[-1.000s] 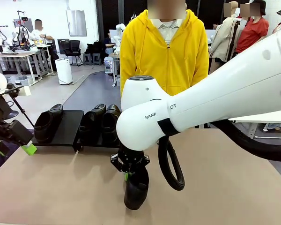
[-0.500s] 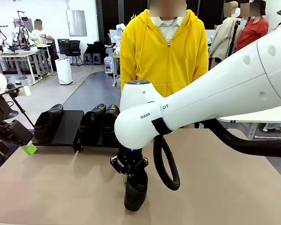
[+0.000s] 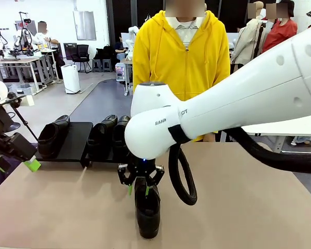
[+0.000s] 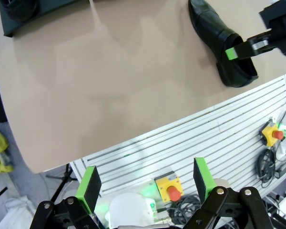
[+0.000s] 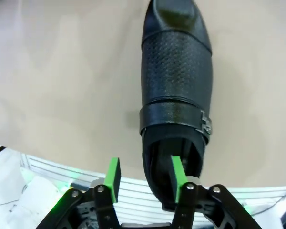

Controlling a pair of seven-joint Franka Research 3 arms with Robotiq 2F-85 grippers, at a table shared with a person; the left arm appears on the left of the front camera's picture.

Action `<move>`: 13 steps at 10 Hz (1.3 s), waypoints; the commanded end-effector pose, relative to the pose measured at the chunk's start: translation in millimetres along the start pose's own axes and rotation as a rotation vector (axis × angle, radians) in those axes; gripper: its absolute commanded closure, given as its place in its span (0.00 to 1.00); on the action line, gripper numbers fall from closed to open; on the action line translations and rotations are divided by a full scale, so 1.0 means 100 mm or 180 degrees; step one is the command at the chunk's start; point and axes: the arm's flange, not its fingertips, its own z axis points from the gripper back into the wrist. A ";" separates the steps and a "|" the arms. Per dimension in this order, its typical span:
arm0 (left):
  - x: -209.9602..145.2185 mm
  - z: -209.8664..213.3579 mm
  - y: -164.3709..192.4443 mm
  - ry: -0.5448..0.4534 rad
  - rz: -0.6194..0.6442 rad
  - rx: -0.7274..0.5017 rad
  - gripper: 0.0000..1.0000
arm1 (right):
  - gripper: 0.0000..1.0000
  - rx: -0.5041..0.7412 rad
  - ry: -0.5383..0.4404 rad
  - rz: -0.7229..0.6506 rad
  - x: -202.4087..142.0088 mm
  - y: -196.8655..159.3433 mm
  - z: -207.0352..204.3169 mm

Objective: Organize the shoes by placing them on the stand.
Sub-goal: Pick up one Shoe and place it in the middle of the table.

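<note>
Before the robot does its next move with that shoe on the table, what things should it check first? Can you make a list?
1. Right gripper fingers around the shoe's heel wall: ok, one finger inside the opening, one outside.
2. Fingers closed firmly on the loose shoe: not ok, a gap shows at the outer pad.
3. Shoe flat on the table: ok, sole down.
4. Free space on the stand: ok, room beside the three shoes already there.
5. Left gripper out of the way: ok, open and holding nothing, off the table's edge.
6. Person's hands clear: ok, none near the shoe.
</note>
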 end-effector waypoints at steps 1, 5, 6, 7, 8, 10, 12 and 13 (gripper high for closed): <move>0.01 0.01 0.01 -0.0014 -0.0036 0.0010 0.00 | 0.00 0.0231 -0.0188 0.0137 -0.20 -0.40 0.59; 0.01 0.01 0.01 -0.0014 -0.0036 0.0010 0.00 | 0.00 0.0522 -0.0188 0.0660 -0.92 -1.84 1.40; 0.01 0.01 0.01 -0.0014 -0.0036 0.0010 0.00 | 0.00 0.0691 -0.0301 0.0510 -1.13 -2.38 1.52; 0.01 0.01 0.01 -0.0014 -0.0036 0.0010 0.00 | 0.00 0.0802 -0.0333 0.0344 -1.30 -2.79 1.57; 0.01 0.01 0.01 -0.0014 -0.0036 0.0010 0.00 | 0.00 0.0995 -0.0444 0.0316 -1.43 -3.09 1.56; 0.01 0.01 0.01 -0.0014 -0.0036 0.0010 0.00 | 0.00 0.1093 -0.0558 0.0213 -1.59 -3.46 1.44; 0.01 0.01 0.01 -0.0014 -0.0036 0.0010 0.00 | 0.00 0.1415 -0.0976 0.0399 -1.69 -3.61 1.39; 0.01 0.01 0.01 -0.0014 -0.0036 0.0010 0.00 | 0.00 0.1124 -0.0603 0.0145 -1.44 -3.53 1.80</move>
